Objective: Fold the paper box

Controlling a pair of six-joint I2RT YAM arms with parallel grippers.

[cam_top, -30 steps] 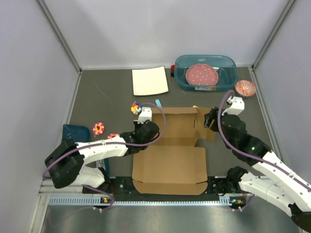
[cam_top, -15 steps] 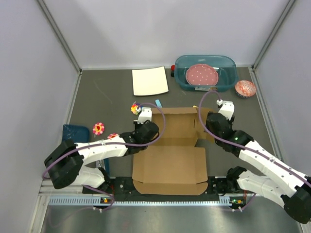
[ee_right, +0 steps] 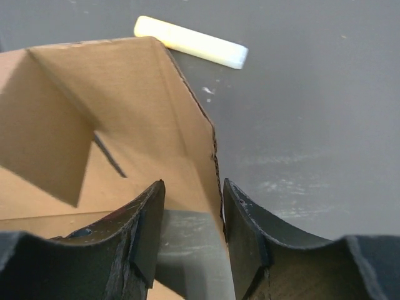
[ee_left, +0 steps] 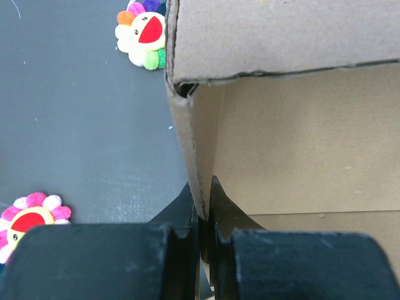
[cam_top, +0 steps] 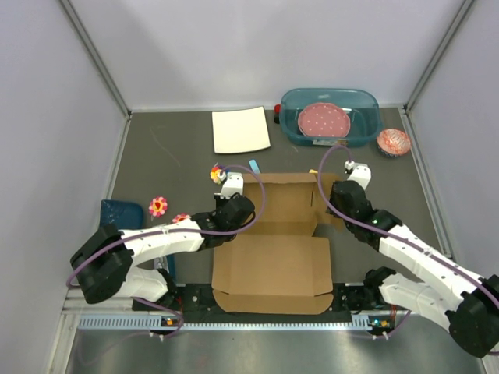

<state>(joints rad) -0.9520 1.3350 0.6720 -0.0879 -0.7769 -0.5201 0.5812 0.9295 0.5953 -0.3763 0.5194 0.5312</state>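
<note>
The paper box is brown cardboard, lying part-folded in the middle of the table with its near panel flat. My left gripper is shut on the box's raised left wall; in the left wrist view the gripper pinches that thin wall between both tips. My right gripper is at the box's right side. In the right wrist view this gripper is open and straddles the upright right flap. The flap's torn edge lies against the right finger; the left finger stands apart from it.
A white square sheet lies at the back. A teal tub holding a pink plate sits back right, with a red-and-white paper cup beside it. Flower toys and a blue tray lie left. A yellow stick lies beyond the flap.
My right arm has come down to the box's right flap and its jaws have narrowed around it. The left gripper has kept its hold and place.
</note>
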